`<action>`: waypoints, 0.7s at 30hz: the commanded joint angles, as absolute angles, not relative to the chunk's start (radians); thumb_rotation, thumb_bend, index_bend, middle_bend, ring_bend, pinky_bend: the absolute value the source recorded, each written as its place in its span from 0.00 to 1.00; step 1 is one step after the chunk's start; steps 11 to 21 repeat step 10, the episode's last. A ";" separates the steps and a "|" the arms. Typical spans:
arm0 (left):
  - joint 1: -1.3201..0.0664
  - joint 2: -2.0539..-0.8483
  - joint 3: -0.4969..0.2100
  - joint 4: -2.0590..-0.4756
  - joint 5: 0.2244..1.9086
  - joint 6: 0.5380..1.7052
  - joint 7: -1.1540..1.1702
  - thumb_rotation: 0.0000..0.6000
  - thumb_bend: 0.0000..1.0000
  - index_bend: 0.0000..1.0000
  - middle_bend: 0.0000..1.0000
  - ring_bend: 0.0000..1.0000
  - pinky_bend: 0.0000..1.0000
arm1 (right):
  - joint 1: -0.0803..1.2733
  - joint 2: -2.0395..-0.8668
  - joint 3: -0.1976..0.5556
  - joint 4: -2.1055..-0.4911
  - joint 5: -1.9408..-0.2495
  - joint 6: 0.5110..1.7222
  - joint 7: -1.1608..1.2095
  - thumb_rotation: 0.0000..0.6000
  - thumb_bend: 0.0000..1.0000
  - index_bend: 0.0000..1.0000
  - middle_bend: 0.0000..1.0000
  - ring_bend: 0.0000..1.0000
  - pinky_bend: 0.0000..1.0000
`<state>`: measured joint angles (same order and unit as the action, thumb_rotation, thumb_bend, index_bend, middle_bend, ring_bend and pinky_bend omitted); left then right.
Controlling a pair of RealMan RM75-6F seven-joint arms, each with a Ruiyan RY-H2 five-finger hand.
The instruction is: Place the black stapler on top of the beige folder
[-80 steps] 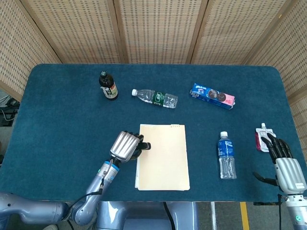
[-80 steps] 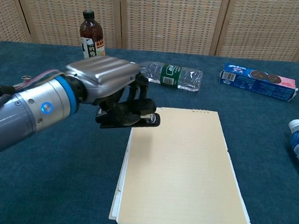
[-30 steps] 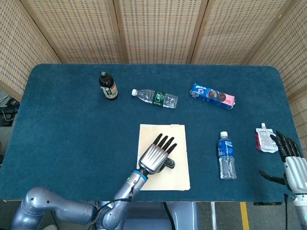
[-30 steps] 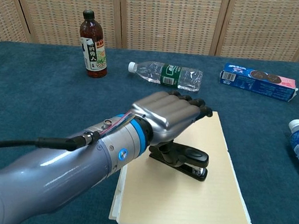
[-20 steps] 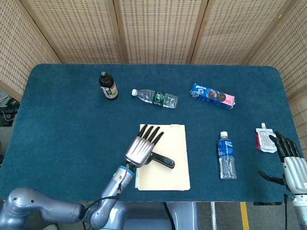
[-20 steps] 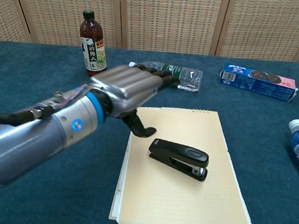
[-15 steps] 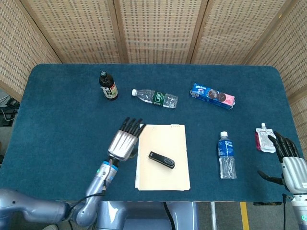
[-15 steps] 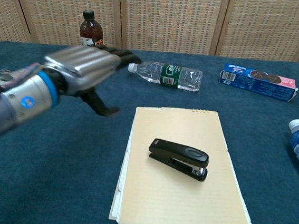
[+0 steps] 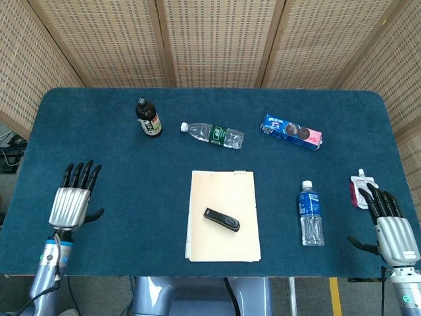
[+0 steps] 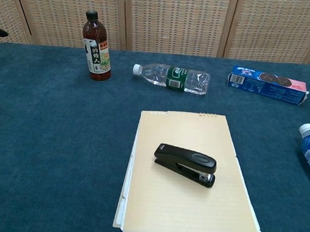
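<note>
Beige folder (image 9: pixel 223 215) lies flat between the two hands, carrying the black stapler (image 9: pixel 221 220) near its middle, so the placing looks done. The left hand (image 9: pixel 71 197), fingers apart and empty, is well clear; likewise the right hand (image 9: pixel 390 227). Beyond lie a water bottle (image 9: pixel 212 133) and a biscuit pack (image 9: pixel 291 131).

Black stapler (image 10: pixel 185 164) lies on beige folder (image 10: pixel 190 207).

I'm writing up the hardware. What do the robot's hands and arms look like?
Both the left hand and the right hand have ribbed silver metal backs and black fingers. The left wrist has a blue ring on a grey arm with a thin cable alongside.
</note>
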<state>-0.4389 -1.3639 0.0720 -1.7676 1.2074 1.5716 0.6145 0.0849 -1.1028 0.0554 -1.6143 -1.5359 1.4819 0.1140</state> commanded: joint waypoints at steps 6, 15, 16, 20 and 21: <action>-0.275 -1.311 0.147 -1.706 1.285 1.674 0.476 1.00 0.18 0.00 0.00 0.00 0.00 | 0.089 -1.118 0.046 -1.621 -1.553 1.478 0.078 1.00 0.10 0.04 0.00 0.00 0.00; -0.242 -1.274 0.141 -1.720 1.313 1.690 0.443 1.00 0.18 0.00 0.00 0.00 0.00 | 0.094 -1.131 0.037 -1.619 -1.563 1.468 0.048 1.00 0.10 0.04 0.00 0.00 0.00; -0.242 -1.274 0.141 -1.720 1.313 1.690 0.443 1.00 0.18 0.00 0.00 0.00 0.00 | 0.094 -1.131 0.037 -1.619 -1.563 1.468 0.048 1.00 0.10 0.04 0.00 0.00 0.00; -0.242 -1.274 0.141 -1.720 1.313 1.690 0.443 1.00 0.18 0.00 0.00 0.00 0.00 | 0.094 -1.131 0.037 -1.619 -1.563 1.468 0.048 1.00 0.10 0.04 0.00 0.00 0.00; -0.242 -1.274 0.141 -1.720 1.313 1.690 0.443 1.00 0.18 0.00 0.00 0.00 0.00 | 0.094 -1.131 0.037 -1.619 -1.563 1.468 0.048 1.00 0.10 0.04 0.00 0.00 0.00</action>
